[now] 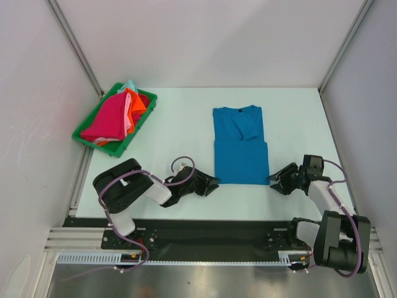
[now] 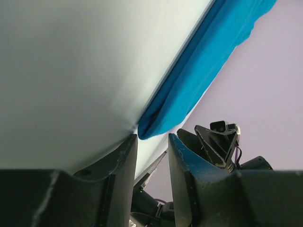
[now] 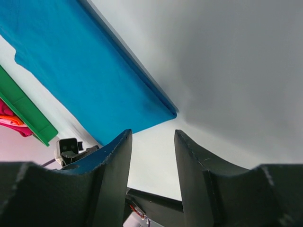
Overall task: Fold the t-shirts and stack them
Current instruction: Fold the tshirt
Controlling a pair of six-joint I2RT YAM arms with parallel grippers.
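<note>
Blue shirt [image 1: 240, 146] part-folded, unstacked. Other shirts [image 1: 111, 118] heaped in tray [image 1: 84, 137], left of it. Left gripper [image 1: 215, 182] and right gripper [image 1: 273, 179] at its near corners, jaws part-open, empty.

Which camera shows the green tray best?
The top external view: the whole green tray shows, heaped with magenta, orange and pale t-shirts. The right wrist view catches only a strip of its wall at the left edge; the left wrist view misses it entirely.

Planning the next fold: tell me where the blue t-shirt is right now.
Top view: the blue t-shirt lies flat mid-table, right of the green tray, its near corners just beyond the left gripper and right gripper.
</note>
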